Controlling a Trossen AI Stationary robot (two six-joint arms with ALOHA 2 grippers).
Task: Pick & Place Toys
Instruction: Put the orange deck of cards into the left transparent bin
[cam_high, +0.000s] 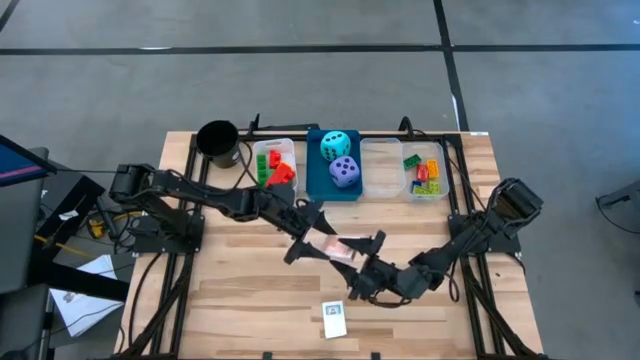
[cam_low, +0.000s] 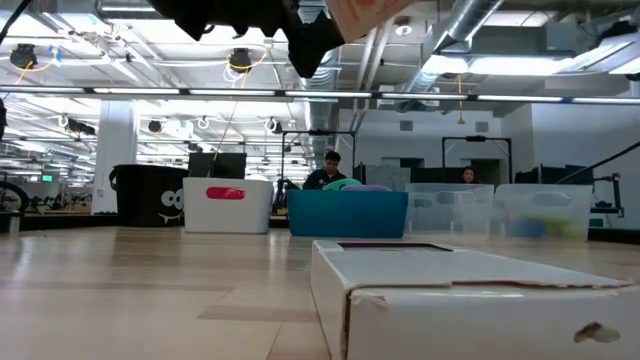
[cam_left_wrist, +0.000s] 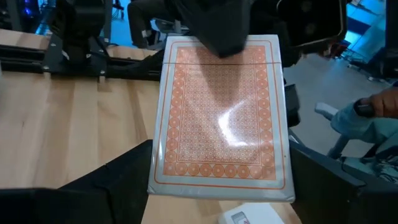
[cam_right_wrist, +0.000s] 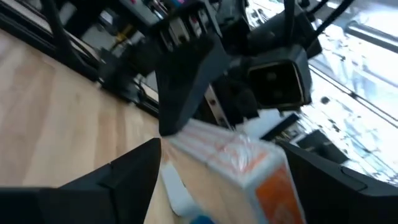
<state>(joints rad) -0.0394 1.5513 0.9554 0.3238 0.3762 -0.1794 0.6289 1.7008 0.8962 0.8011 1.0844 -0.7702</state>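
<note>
The wooden counter (cam_high: 250, 300) carries a row of bins along its far edge, keeping the middle free for the arms. Above that middle the left claw (cam_high: 318, 243) and right claw (cam_high: 368, 252) meet over an orange-backed card pack (cam_high: 340, 247), the left pinching one end and the right still open at the other, seemingly for a handover. A second card pack (cam_high: 334, 320) lies near the front edge, untouched.

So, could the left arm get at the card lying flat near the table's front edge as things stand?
Probably not right away: the left gripper is raised mid-table at the orange-backed card deck, which the right gripper also meets. The flat card itself lies uncovered.
</note>
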